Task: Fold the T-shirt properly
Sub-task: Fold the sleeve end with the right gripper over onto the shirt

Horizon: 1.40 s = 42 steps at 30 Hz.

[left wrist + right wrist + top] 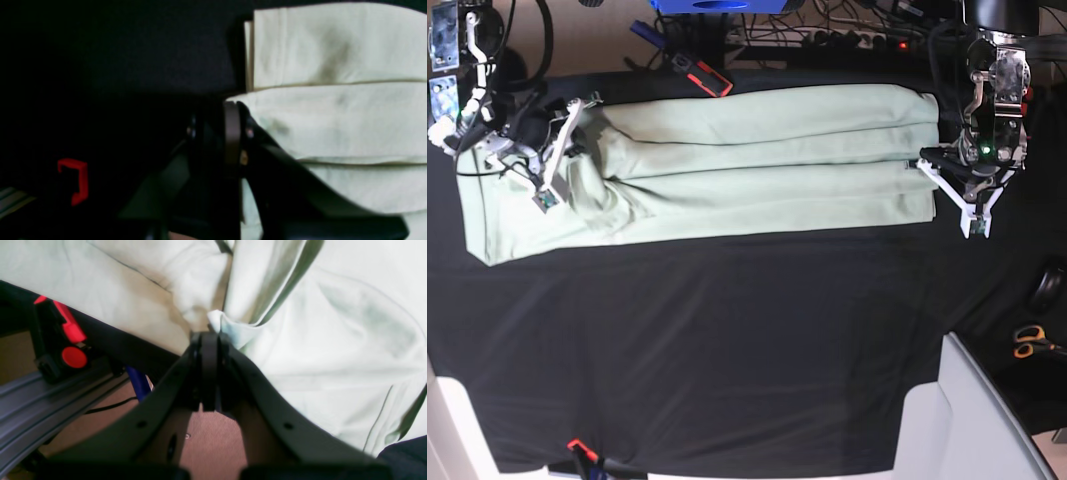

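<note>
The T-shirt (757, 160) is pale mint green and lies folded lengthwise in a long band across the far half of the black tablecloth (727, 350). My left gripper (925, 164) is at its right end. In the left wrist view its fingers (232, 133) stand together, pinching the layered edge of the T-shirt (333, 116). My right gripper (575, 108) is over the bunched left end. In the right wrist view its tips (208, 338) are shut, and a pinch of the T-shirt (333, 340) rises between them.
A red clamp (71, 340) sits on the rail at the table's far edge, close to my right gripper. A red bracket (75, 180) shows on the dark cloth. Scissors (1030, 343) lie off the right side. A white panel (967, 420) fills the near right corner.
</note>
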Available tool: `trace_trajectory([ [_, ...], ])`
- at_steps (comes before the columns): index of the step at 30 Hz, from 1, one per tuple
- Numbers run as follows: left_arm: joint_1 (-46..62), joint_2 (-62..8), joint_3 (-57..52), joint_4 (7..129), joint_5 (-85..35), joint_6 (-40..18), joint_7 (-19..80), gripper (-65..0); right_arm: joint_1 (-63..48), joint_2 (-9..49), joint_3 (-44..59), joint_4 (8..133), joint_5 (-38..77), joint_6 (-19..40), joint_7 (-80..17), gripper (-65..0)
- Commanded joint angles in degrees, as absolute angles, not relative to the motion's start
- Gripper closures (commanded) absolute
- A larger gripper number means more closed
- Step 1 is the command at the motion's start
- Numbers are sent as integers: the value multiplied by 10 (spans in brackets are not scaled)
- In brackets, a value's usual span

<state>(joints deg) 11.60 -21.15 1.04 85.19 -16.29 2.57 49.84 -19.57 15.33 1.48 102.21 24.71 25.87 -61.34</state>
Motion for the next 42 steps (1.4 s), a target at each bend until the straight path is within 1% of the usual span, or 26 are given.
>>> trace_trajectory([
  [1,111,-219,6,859,-158,28,492,-92,-197,160,17,1031,252,260,-606,0],
  [10,110,-219,6,859,-157,28,492,-94,-192,156,17,1028,252,260,-608,0],
  [11,110,-219,6,859,-157,28,492,-94,-194,155,18,1028,252,260,-610,-20],
  [12,110,-219,6,859,-158,28,493,-94,-195,153,18,1028,252,259,-611,-54],
  [14,110,-219,6,859,-162,28,493,-96,-198,140,30,1030,252,244,-611,-170],
  [16,110,-219,6,859,-162,28,493,-96,-208,123,65,1033,252,212,-616,-273],
  [18,110,-218,-7,859,-162,27,493,-96,-213,107,97,1049,252,190,-610,-354],
  [19,112,-215,-23,861,-162,27,493,-96,-218,102,116,1061,252,182,-610,-376],
  [20,115,-212,-41,863,-163,27,493,-96,-224,99,138,1073,253,175,-610,-380],
  [22,116,-204,-71,864,-163,26,493,-96,-226,82,167,1094,253,170,-610,-379],
  [24,116,-204,-96,864,-163,26,493,-107,-226,79,174,1106,253,170,-610,-379],
  [26,117,-203,-106,864,-163,26,493,-155,-225,78,173,1107,255,171,-610,-379],
  [27,121,-203,-109,863,-163,26,493,-185,-220,76,172,1107,255,172,-610,-370],
  [28,129,-203,-109,863,-163,26,493,-207,-218,70,165,1107,255,178,-610,-345],
  [29,133,-204,-109,864,-163,26,493,-218,-218,67,155,1107,255,189,-610,-309],
  [30,138,-204,-110,864,-163,26,492,-220,-218,65,147,1108,255,207,-610,-250],
  [31,139,-204,-110,864,-163,25,490,-220,-217,65,141,1107,255,223,-610,-180],
  [32,140,-204,-110,863,-163,25,489,-218,-215,61,135,1106,254,233,-609,-97],
  [33,140,-204,-110,863,-163,25,489,-217,-209,56,134,1105,252,232,-604,-26],
  [34,140,-204,-110,863,-163,25,489,-217,-207,55,136,1104,252,231,-592,0],
  [36,140,-204,-110,863,-163,25,489,-217,-205,58,145,1096,252,231,-569,-15],
  [39,140,-205,-110,863,-163,25,492,-217,-192,60,163,1070,251,231,-558,-4],
  [42,140,-204,-110,863,-163,25,492,-217,-167,80,166,1005,251,233,-556,-4],
])
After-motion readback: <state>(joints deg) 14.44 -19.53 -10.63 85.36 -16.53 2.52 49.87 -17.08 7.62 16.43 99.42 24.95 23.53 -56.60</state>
